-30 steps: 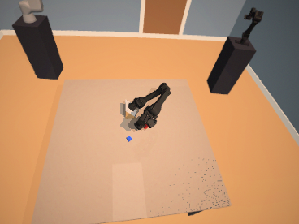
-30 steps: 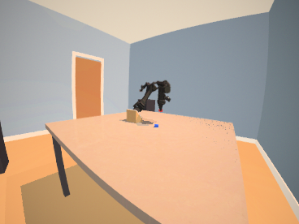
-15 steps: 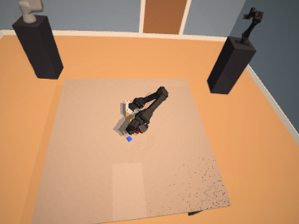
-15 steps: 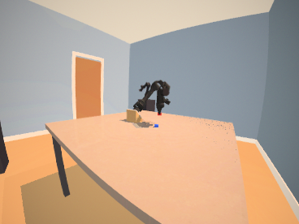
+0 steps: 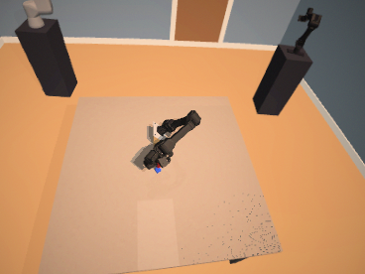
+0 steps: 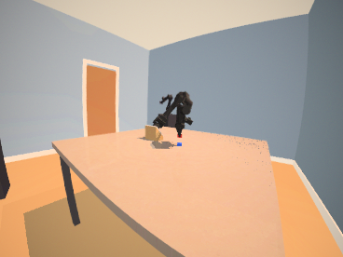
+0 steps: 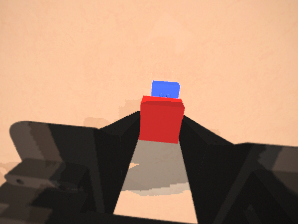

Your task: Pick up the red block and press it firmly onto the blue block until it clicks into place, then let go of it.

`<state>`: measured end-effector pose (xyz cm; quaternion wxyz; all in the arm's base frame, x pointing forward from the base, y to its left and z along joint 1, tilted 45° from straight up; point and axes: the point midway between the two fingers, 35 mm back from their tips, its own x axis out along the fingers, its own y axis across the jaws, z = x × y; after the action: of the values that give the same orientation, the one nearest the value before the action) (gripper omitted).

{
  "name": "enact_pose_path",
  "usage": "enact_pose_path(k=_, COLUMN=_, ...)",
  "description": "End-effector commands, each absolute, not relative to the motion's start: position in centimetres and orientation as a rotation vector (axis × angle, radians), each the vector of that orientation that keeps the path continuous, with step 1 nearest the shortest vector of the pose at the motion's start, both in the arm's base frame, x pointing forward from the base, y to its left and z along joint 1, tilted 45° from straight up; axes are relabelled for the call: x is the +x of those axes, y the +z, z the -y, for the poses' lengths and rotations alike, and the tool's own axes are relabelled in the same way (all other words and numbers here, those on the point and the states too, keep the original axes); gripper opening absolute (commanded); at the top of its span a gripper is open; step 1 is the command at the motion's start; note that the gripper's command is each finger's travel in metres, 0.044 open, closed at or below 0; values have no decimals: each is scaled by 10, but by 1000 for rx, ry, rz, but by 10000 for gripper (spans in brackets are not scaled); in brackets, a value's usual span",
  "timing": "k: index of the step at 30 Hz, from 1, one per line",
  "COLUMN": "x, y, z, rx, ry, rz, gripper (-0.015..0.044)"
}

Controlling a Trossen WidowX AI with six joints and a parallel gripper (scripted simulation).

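Gripping red blk (image 5: 159, 166) (image 6: 179, 136) (image 7: 161, 121) btwn tool (image 5: 159, 164) (image 6: 179, 135) (image 7: 160, 117) fingers, above blue blk (image 5: 158, 170) (image 6: 179, 144) (image 7: 165, 89)

red block (image 5: 159, 165) (image 6: 179, 136) (image 7: 161, 121) raised in end effector (image 5: 161, 162) (image 6: 179, 134) (image 7: 160, 117), blue block (image 5: 158, 170) (image 6: 179, 144) (image 7: 165, 89) on table (image 5: 99, 199) (image 6: 186, 186) (image 7: 225, 60)

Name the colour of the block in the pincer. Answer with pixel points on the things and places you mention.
Red (image 5: 159, 165) (image 6: 179, 136) (image 7: 161, 121); the wrist view shows it best.

The bent arm (image 5: 180, 137) (image 6: 172, 106) points its hand (image 5: 159, 164) (image 6: 179, 135) (image 7: 160, 117) downward, fingers clamped.
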<state>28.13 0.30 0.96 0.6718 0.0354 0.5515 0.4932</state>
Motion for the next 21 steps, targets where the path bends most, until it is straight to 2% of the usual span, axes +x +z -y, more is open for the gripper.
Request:
enact_pose_path(k=1, x=286, y=6, z=-2, rx=69, ry=1111, rz=-1238, gripper=0)
enact_pose_path(k=21, x=281, y=-19, z=-27, rx=70, ry=1112, rz=-1237, gripper=0)
